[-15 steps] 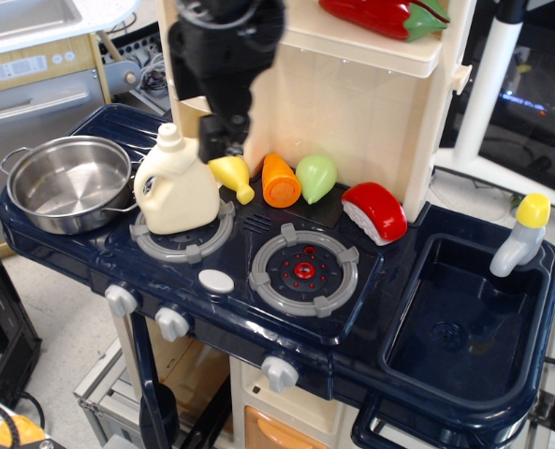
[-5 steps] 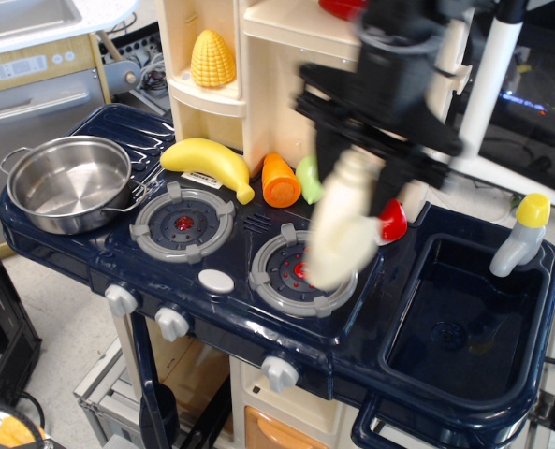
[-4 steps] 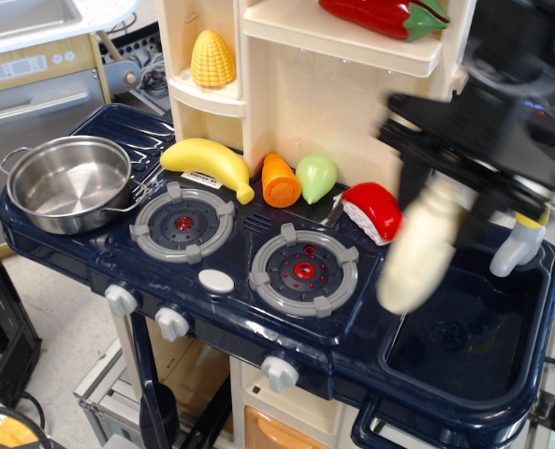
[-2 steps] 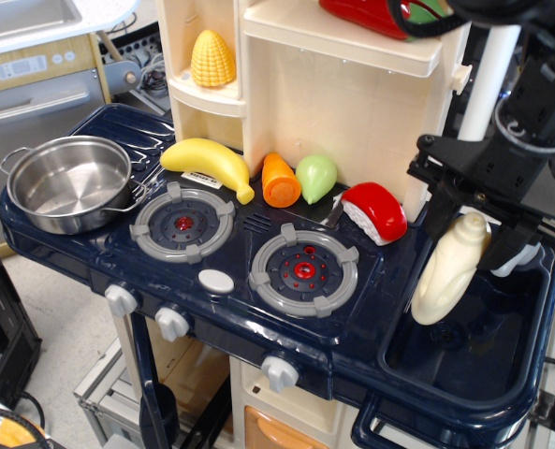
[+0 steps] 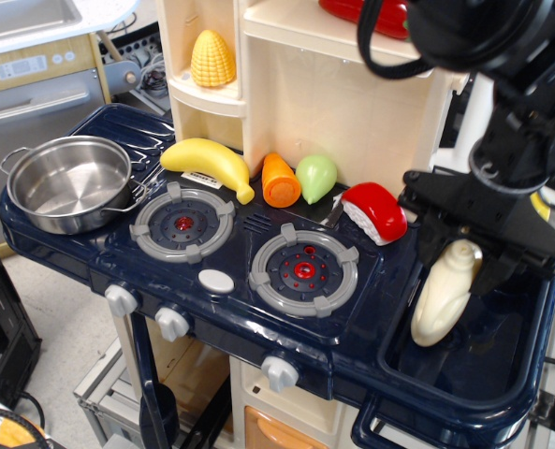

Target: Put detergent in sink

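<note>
The cream-white detergent (image 5: 443,296) hangs cap-up inside the left part of the dark navy sink (image 5: 464,383), its base low in the basin. My black gripper (image 5: 468,251) is shut on the bottle's neck from above. The arm covers the sink's far side and most of the faucet; only a sliver of its yellow top (image 5: 542,208) shows.
A steel pot (image 5: 68,181) sits at the far left. A banana (image 5: 205,160), an orange carrot (image 5: 280,180), a green pear (image 5: 316,177) and a red piece (image 5: 375,210) lie behind the two burners (image 5: 303,268). Corn (image 5: 211,59) stands on the shelf.
The gripper carried the detergent from the left burner across the stove to the sink. In the last half second it lowered the bottle further into the basin.
</note>
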`<state>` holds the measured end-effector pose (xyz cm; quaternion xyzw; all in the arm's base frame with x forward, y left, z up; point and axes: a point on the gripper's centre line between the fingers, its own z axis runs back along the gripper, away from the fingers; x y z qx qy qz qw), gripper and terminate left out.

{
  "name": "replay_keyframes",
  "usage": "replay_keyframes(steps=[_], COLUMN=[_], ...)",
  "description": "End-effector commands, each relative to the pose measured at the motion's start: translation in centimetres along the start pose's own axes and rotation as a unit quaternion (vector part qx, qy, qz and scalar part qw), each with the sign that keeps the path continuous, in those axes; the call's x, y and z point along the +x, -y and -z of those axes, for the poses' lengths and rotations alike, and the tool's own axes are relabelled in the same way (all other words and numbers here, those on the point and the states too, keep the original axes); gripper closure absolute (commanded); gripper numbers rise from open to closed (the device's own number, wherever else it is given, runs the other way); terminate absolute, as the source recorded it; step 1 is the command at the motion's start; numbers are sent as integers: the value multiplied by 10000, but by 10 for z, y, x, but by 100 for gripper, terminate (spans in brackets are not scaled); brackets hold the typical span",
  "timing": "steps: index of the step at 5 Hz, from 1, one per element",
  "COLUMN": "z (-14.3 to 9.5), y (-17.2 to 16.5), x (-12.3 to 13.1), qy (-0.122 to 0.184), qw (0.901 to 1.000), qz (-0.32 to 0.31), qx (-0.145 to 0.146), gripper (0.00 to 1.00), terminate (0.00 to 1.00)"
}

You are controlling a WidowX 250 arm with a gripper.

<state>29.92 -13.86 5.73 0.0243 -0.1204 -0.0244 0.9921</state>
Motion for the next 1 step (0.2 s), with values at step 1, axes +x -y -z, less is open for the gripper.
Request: replay_keyframes(steps=[1], z=[-14], y=[1], x=[16], qy=[159], qw=[9997], qz=[-35], qx=[-175], gripper=[0], terminate=[100])
